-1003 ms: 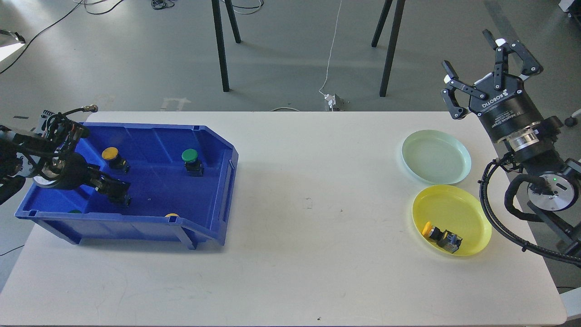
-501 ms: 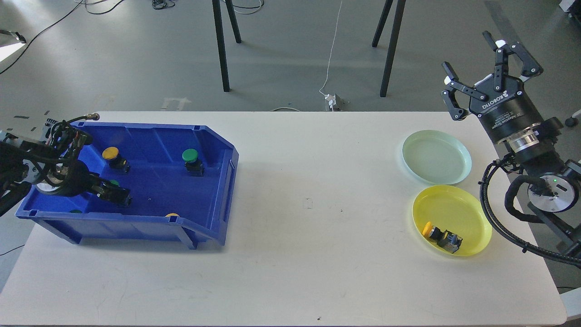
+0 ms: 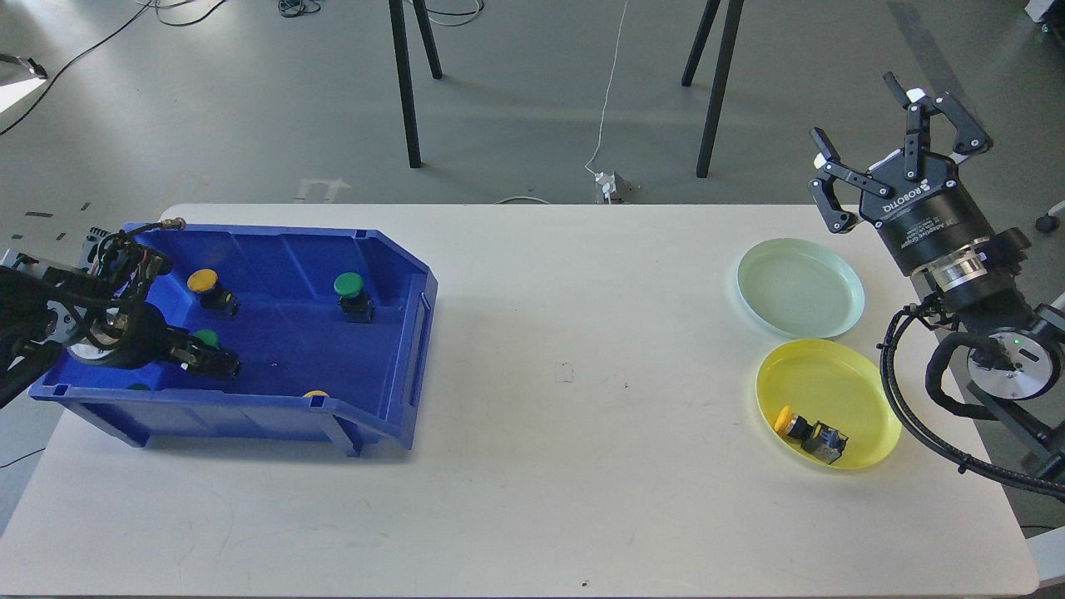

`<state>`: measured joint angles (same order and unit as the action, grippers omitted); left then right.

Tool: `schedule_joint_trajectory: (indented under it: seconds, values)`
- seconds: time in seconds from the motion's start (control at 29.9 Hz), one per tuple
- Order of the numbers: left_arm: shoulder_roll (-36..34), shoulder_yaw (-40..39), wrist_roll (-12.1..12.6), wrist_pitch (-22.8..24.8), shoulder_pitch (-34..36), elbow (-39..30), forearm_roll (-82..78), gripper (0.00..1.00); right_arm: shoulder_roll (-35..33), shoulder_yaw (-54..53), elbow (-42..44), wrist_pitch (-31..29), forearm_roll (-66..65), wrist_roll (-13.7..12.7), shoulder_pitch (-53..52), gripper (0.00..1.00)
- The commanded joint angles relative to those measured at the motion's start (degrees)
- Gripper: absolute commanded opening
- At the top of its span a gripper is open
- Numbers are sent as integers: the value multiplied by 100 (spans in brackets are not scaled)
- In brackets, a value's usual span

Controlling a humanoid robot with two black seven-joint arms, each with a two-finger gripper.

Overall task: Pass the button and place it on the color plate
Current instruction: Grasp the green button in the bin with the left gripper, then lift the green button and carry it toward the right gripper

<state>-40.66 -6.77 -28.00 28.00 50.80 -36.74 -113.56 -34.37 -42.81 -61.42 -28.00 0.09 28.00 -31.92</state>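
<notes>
A white table [image 3: 532,466] is seen from above. At its left end sits a blue bin [image 3: 391,274] with a sloped open front, kept there as the supply of buttons. Inside it, the left gripper [image 3: 218,363] is lowered toward the bin floor at the near left corner. A green button [image 3: 205,338] is seen right at its tip, but the fingers are dark and bunched together, so it cannot be told whether they are closed on the button or only beside it. Two more buttons stand upright farther back in the bin: a yellow one [image 3: 202,281] to the left and a second green one [image 3: 349,285] to the right. Small patches of yellow and green show at the near wall, likely other buttons, mostly hidden.

At the right end of the table lie two plates, close together: a pale green plate [image 3: 840,279] behind and a yellow plate [image 3: 874,391] in front. A yellow button [image 3: 809,434] lies tipped on its side in the yellow plate, matched by colour. The green plate holds nothing.

The right gripper [image 3: 894,116] is held raised above the far right corner, fingers spread wide and holding nothing, seemingly kept ready to receive a button handed across.
</notes>
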Motion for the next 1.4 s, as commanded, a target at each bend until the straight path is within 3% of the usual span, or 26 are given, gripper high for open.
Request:
schedule_joint_trajectory:
  seconds: [0.0, 0.17, 0.37, 0.43, 0.84, 1.04, 1.17, 1.37]
  values:
    - [-3, 0, 0, 0, 0, 0, 1, 70, 0, 1, -2, 0, 0, 0, 11, 78]
    - [49, -9, 0, 0, 0, 9, 35, 65, 0, 1, -2, 0, 0, 0, 11, 78]
    - [94, 9, 0, 0, -9, 35, 18, 32, 0, 1, 7, 0, 0, 0, 19, 78]
    - [94, 0, 0, 0, -9, 35, 18, 29, 0, 1, -2, 0, 0, 0, 46, 78]
    - [41, -26, 0, 0, 114, -131, 44, 28, 0, -34, -2, 0, 0, 0, 116, 78]
    - [-678, -79, 0, 0, 439, -1228, 254, 28, 0, -131, -2, 0, 0, 0, 125, 78]
    - [-1302, -79, 0, 0, 860, -2230, 957, 28, 0, -166, 7, 0, 0, 0, 125, 78]
    - [-2015, -368, 0, 0, 1327, -3198, 2237, 28, 0, -166, 16, 0, -27, 0, 125, 79]
